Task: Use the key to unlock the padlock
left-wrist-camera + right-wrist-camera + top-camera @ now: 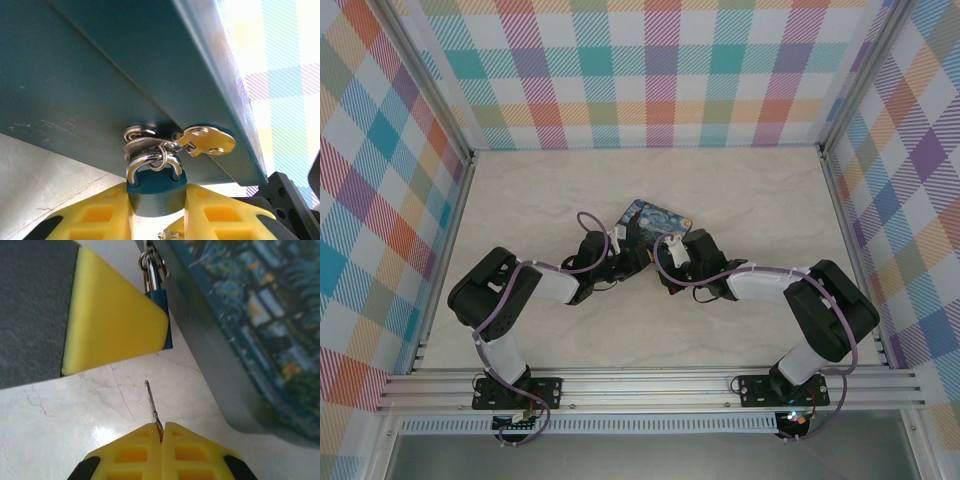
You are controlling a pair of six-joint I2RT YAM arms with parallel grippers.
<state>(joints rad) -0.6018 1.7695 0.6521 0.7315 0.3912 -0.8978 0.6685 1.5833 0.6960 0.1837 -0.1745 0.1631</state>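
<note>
Left pincer (156, 207) pinches small teal-bodied padlock (156, 194), hung by its silver shackle (150, 164) from dark-blue painted tin (100, 75); likely steadying it. Right pincer (161, 432) pressed together on thin grey metal key (150, 399), blade aimed at padlock, just short of it.

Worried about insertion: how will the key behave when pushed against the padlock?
The key is a thin sliver pinched only at its end by the right gripper, so it may pivot or slip if it lands off-centre. It looks like stiff metal, unlikely to flop. The padlock, clamped in the left gripper, probably won't swing away.
</note>
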